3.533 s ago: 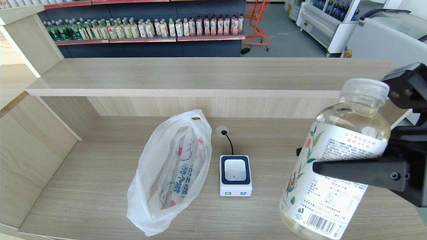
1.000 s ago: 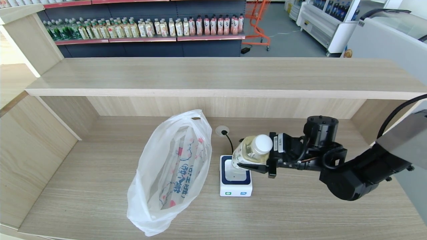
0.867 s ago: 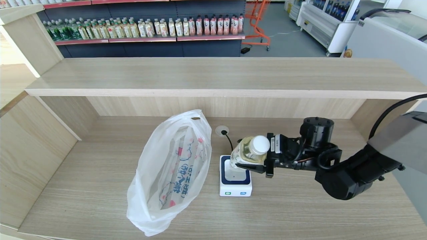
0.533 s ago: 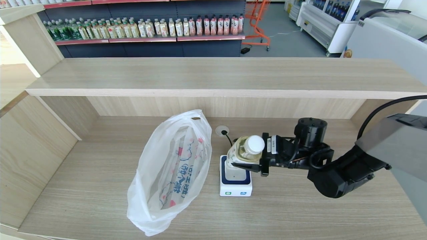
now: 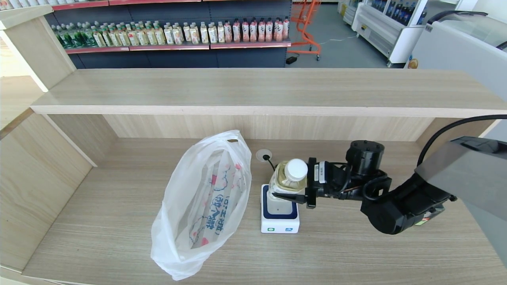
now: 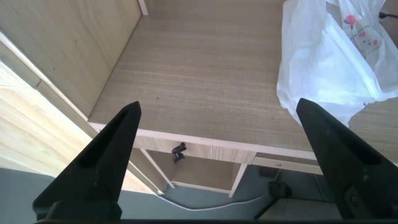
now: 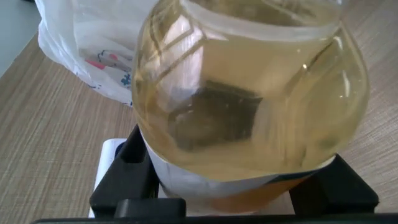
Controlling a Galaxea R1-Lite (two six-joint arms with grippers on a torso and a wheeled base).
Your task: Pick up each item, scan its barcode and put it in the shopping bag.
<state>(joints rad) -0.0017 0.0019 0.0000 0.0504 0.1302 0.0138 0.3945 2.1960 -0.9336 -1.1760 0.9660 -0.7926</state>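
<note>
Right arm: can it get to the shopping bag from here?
Likely yes. The right gripper holds the bottle over the scanner; the shopping bag lies just beside it, nothing between.

Bright and even, lit from overhead. Only soft, pale shadows on the tabletop (image 5: pixel 356 253) beside the shopping bag (image 5: pixel 198 206). Small white glints and streaked reflections on the bottle (image 7: pixel 249 93). Bowed outward toward the head view's edges, wide-angle fashion.

White-capped bottle (image 5: pixel 291 179) of pale liquid hangs upright over the scanner (image 5: pixel 279 226), beside the open white bag (image 5: pixel 198 198).
</note>
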